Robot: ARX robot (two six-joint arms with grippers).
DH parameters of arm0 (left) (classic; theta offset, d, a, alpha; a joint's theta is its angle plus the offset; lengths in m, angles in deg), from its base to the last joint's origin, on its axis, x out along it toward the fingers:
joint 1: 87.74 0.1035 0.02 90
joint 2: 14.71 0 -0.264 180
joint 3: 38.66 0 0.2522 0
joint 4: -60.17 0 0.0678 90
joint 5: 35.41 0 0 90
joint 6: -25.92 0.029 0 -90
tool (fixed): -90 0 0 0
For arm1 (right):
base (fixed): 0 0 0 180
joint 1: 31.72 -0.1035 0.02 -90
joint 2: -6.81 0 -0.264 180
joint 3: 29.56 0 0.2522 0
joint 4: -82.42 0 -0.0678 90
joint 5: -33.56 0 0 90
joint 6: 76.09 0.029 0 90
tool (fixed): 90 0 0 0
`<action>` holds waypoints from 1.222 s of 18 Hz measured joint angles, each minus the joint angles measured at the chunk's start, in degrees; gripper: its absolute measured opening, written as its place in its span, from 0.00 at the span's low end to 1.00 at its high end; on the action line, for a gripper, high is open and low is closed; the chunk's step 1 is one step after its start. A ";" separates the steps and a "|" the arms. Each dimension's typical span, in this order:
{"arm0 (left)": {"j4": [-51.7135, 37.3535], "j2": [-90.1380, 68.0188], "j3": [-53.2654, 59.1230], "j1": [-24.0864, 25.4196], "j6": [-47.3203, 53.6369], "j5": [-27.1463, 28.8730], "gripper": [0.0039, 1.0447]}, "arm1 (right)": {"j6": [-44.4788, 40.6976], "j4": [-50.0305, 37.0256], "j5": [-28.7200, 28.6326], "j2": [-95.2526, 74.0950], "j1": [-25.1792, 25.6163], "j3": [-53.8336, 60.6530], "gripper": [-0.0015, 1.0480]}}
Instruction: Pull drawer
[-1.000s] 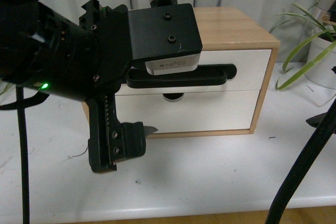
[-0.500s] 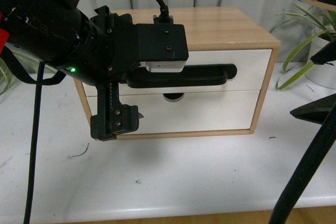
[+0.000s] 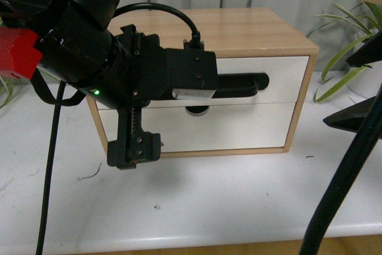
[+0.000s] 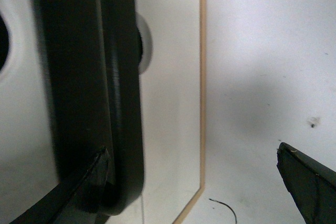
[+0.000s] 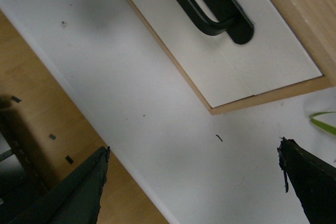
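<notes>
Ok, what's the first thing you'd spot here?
A huge black robot arm fills the left of the front view, its open claw close by the long black handle. Behind it sits a wooden box with white drawer fronts on a white table.

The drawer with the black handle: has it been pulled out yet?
No, the white front of the drawer sits flush inside the wooden cabinet frame, level with the plain front below it.
</notes>
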 joint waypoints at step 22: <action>-1.77 1.14 2.25 0.72 1.90 -0.79 0.94 | -10.64 21.14 -1.66 -28.59 -7.37 -31.56 0.94</action>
